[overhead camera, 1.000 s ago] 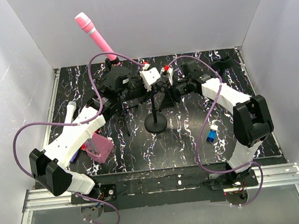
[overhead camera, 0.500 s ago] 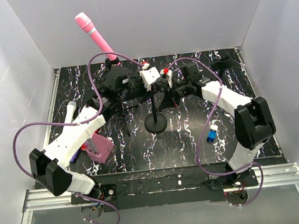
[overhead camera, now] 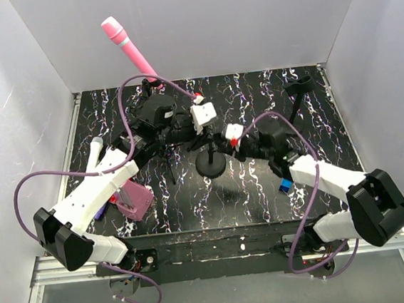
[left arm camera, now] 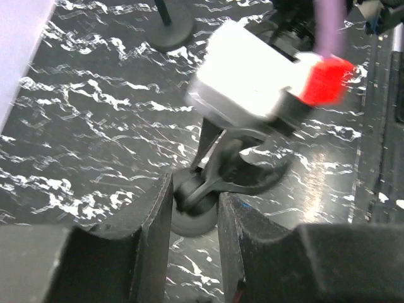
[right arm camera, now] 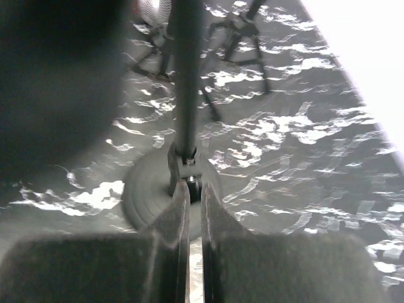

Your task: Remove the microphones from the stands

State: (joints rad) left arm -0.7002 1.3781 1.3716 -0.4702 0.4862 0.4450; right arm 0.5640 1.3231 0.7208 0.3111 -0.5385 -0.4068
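The right arm (overhead camera: 322,176) has turned its gripper but kept it by the stand. Its right gripper (right arm camera: 189,189) was half open a second ago. Now the jaws are pressed together, with their tips beside the stand's pole, well above the round base (right arm camera: 148,189). Nothing shows between the fingers, and I cannot tell whether they touch the pole.

The left arm (overhead camera: 95,190) has hardly moved. The microphone (overhead camera: 129,47) stands as before, pink, tilted up and to the left, rising from behind the left gripper (left arm camera: 194,189) and well apart from the right jaws. The left jaws stay narrowed, clamped on a black piece (left arm camera: 201,188) that fills the gap. The wrist view shows no pink, so I cannot tell whether that piece is the microphone's tail or the stand's clip. Whether the microphone is free is not settled.
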